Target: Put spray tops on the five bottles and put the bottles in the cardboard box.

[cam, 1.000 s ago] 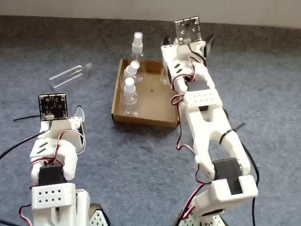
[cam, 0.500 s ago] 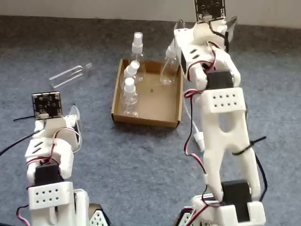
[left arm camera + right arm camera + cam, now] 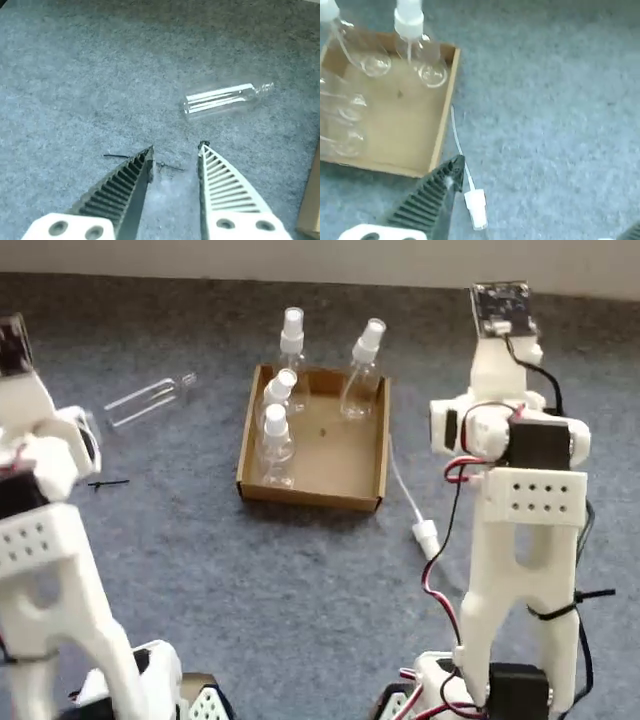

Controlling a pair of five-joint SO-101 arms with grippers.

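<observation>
Left end effector [image 3: 176,149] is open, fingers spread, nothing between them. The uncapped bottle [image 3: 225,99] lies on its side on the tabletop ahead of the fingertips, apart from them. In the high view it sits left of the cardboard box [image 3: 335,462], neck toward the box, well apart from it.

Right end effector [image 3: 545,195] is wide open and empty. The loose spray top [image 3: 475,205] lies on the tabletop just beside its dark toothed finger [image 3: 451,172], with the thin dip tube running along the outside of the box's right wall.

Four bottles stand in the box with spray tops on: two [image 3: 275,435] along the left wall, one [image 3: 293,355] at the far left corner, one [image 3: 360,375] at the far right corner. The middle and near right of the box floor are bare. There is open tabletop in front of the box and between the arms.

Box is shallow brown cardboard with low walls. Bottles are clear plastic with white tops. Tabletop [image 3: 250,570] is covered in grey felt-like carpet. A short black wire scrap [image 3: 117,156] lies near the left fingertips.
</observation>
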